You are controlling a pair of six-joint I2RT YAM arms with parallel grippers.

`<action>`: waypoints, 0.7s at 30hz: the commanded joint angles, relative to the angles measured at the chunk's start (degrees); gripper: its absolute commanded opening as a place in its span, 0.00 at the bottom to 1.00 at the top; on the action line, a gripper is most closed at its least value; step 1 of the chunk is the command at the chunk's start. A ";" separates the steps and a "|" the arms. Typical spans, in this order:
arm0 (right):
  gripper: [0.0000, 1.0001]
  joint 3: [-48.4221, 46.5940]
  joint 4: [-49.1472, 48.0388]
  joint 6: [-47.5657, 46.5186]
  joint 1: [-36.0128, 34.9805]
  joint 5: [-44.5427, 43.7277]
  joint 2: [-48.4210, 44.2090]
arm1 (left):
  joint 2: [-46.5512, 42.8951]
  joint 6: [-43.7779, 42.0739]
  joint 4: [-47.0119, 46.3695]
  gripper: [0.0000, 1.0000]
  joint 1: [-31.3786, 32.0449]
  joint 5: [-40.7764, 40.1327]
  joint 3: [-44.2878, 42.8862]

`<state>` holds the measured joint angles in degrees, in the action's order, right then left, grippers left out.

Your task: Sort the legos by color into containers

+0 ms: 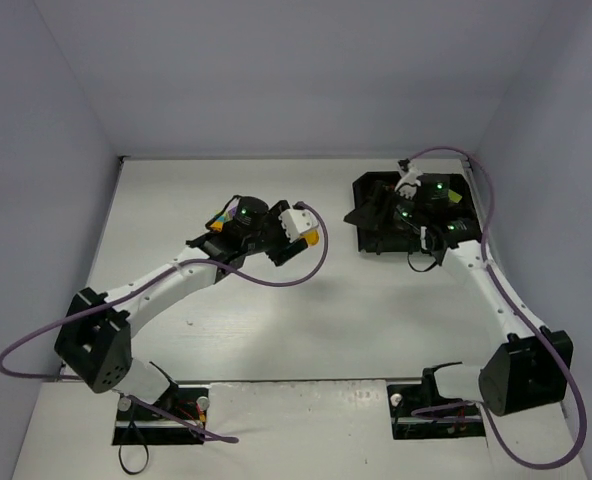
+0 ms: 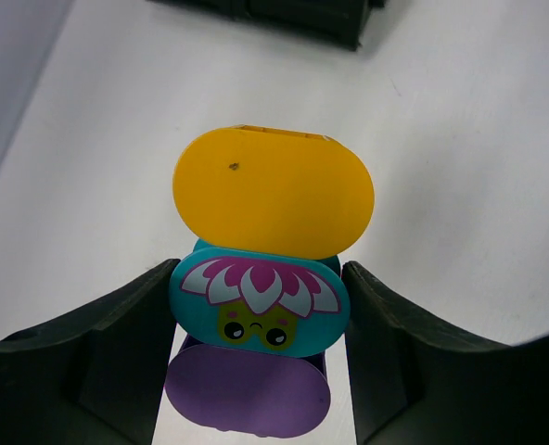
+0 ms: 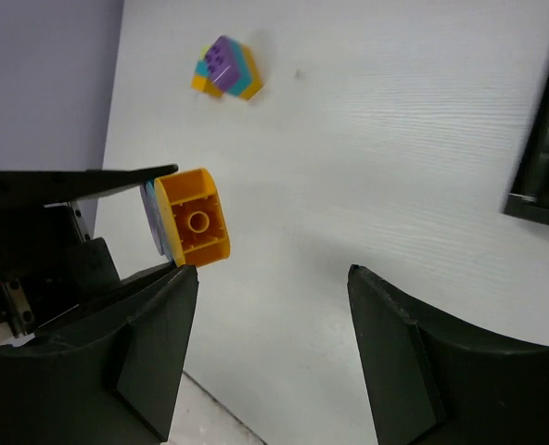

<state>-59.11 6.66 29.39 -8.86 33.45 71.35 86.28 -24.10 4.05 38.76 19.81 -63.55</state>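
My left gripper (image 2: 256, 315) is shut on a stack of three oval legos, and its fingers press the sides of the cyan one (image 2: 256, 306) with a flower face. An orange oval (image 2: 273, 190) is stuck on the far side and a purple one (image 2: 247, 394) on the near side. From above, the stack (image 1: 312, 238) hangs over the table's middle. A second clump of purple, cyan and orange legos (image 3: 226, 69) lies on the table behind the left arm (image 1: 219, 218). The black tray of containers (image 1: 376, 240) sits at the far right. My right gripper (image 3: 270, 278) is open and empty at the tray's left side (image 1: 371, 212).
Grey walls close in the white table on three sides. The right arm and its cable cover most of the tray. The tray's edge (image 3: 543, 158) shows at the right of the right wrist view. Both arm bases stand at the near edge.
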 commanded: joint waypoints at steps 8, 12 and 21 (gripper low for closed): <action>0.64 -12.24 -7.88 2.61 -14.85 4.78 10.20 | -9.81 4.58 -7.48 0.23 -0.44 -0.92 3.61; 0.64 -14.01 -7.97 2.61 -16.71 4.69 13.46 | -11.57 4.32 -6.96 0.23 -0.44 -1.88 4.66; 0.64 -13.49 -7.89 1.82 -18.56 5.13 15.40 | -13.15 4.50 -7.22 0.23 -0.88 -2.59 4.75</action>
<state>-70.61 2.35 31.48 -26.85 36.93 87.22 75.35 -20.47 1.06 38.48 16.93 -57.30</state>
